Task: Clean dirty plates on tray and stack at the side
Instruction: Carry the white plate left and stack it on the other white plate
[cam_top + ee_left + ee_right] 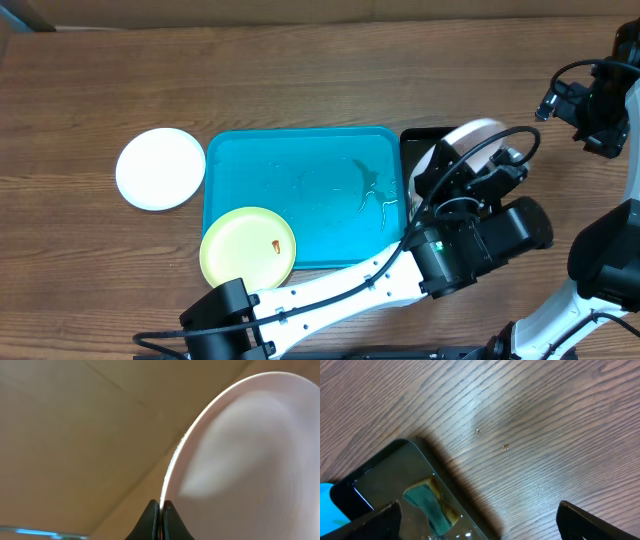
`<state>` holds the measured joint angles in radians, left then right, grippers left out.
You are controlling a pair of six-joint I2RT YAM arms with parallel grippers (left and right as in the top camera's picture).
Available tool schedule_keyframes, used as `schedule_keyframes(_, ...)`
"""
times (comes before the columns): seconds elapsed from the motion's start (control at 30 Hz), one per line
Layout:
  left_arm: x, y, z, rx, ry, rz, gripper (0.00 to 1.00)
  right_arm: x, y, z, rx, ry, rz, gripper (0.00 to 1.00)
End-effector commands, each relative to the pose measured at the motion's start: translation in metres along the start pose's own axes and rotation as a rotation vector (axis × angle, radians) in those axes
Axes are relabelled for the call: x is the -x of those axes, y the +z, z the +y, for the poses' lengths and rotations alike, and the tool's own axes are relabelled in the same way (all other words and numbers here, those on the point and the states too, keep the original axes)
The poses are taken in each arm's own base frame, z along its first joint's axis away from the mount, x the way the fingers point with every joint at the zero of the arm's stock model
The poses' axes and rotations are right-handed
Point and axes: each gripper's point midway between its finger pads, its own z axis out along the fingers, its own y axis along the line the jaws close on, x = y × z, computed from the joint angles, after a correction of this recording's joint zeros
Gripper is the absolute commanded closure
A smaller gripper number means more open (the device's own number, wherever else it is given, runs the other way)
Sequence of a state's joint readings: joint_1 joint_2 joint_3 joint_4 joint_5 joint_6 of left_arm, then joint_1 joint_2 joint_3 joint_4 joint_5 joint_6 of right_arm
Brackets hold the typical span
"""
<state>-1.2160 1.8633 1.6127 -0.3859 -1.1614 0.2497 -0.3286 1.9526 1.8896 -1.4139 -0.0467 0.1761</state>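
My left gripper (161, 506) is shut on the rim of a white plate (250, 455) and holds it tilted on edge. In the overhead view that plate (470, 135) is above the black tray, right of the turquoise tray (300, 160). A pale yellow-green plate (247, 247) with an orange-brown smear lies on the turquoise tray's front left corner. Another white plate (160, 168) lies on the table left of the tray. My right gripper (480, 520) is open and empty, high at the right, over the bare table right of the black tray.
A black tray (395, 480) holds a green and yellow sponge (431, 500) in water. Water streaks lie on the turquoise tray's right half (375, 190). Small droplets (505, 447) sit on the wooden table. The right arm (600, 100) stands at the far right.
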Motion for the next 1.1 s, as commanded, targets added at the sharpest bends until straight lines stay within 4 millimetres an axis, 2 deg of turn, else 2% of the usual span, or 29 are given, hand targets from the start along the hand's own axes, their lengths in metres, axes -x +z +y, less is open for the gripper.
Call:
schedule_keyframes(0.0,0.017,-0.009,0.039,0.112,0.020,-0.014,0.96,0.004,-0.009,0.000,0.006,0.006,-0.030,0.00)
schedule_keyframes(0.17,0.020,-0.011,0.038,0.108,-0.034,-0.027,0.96,0.004,-0.009,0.000,0.006,0.006,-0.030,0.00)
schedule_keyframes(0.33,0.015,-0.003,0.042,0.114,-0.137,-0.015,0.96,0.004,-0.009,0.000,0.006,0.006,-0.030,0.00)
schedule_keyframes(0.47,0.000,0.015,0.025,-0.012,-0.197,0.019,0.96,0.004,-0.009,0.000,0.006,0.006,-0.030,0.00)
schedule_keyframes(0.53,-0.015,0.027,0.013,-0.106,-0.243,0.070,0.96,0.004,-0.009,0.000,0.006,0.006,-0.030,0.00)
schedule_keyframes(0.63,-0.048,0.049,-0.001,-0.253,-0.361,0.206,0.96,0.004,-0.009,0.000,0.006,0.006,-0.030,0.00)
schedule_keyframes(0.8,-0.099,0.086,-0.004,-0.497,-0.582,0.441,0.96,0.004,-0.009,0.000,0.006,0.006,-0.030,0.00)
schedule_keyframes(0.9,-0.132,0.106,0.011,-0.613,-0.739,0.582,0.96,0.004,-0.009,0.000,0.006,0.006,-0.030,0.00)
schedule_keyframes(1.07,-0.218,0.137,0.077,-0.608,-1.032,0.825,0.96,0.004,-0.009,0.000,0.006,0.006,-0.030,0.00)
